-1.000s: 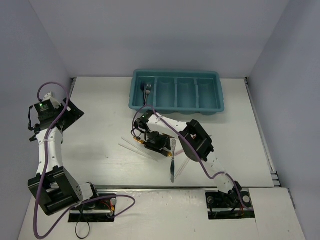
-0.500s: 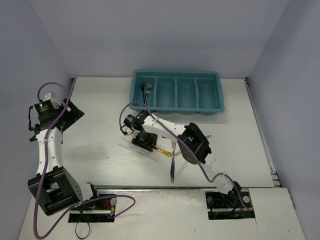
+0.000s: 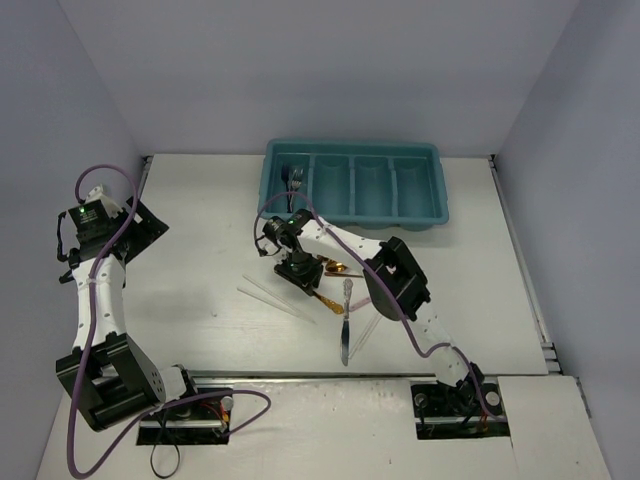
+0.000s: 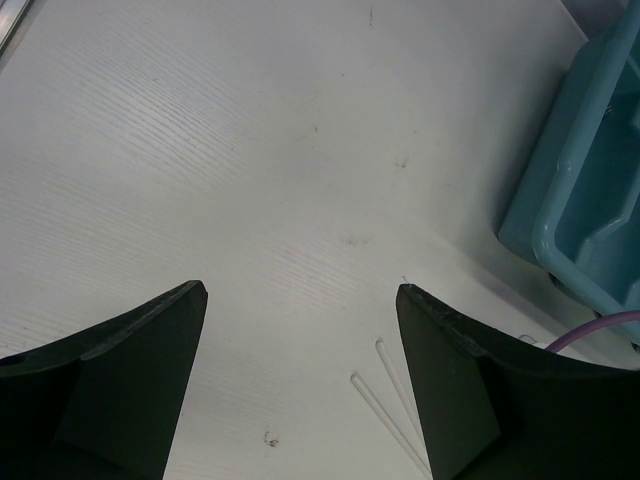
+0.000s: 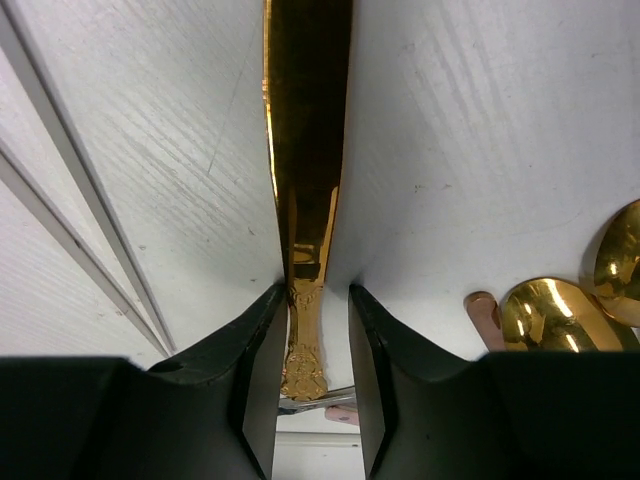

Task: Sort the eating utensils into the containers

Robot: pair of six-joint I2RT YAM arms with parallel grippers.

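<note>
As the right gripper [image 5: 318, 292] is narrowly straddling the slim gold metal knife [image 5: 306, 120], grip unclear, it is likely needing a centred squeeze.

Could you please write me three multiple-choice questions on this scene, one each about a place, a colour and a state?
1. Where in the tray does the fork lie?
A) right end compartment
B) left end compartment
C) a middle compartment

2. What colour is the knife that the right tool straddles?
A) gold
B) black
C) red

3. How is the left tool?
A) shut tight
B) open, holding nothing
C) shut on a spoon

Answers:
1 B, the top view shows the fork at the tray's left end.
2 A, the knife shines gold in the right wrist view.
3 B, its jaws stand wide apart over the table.
</note>
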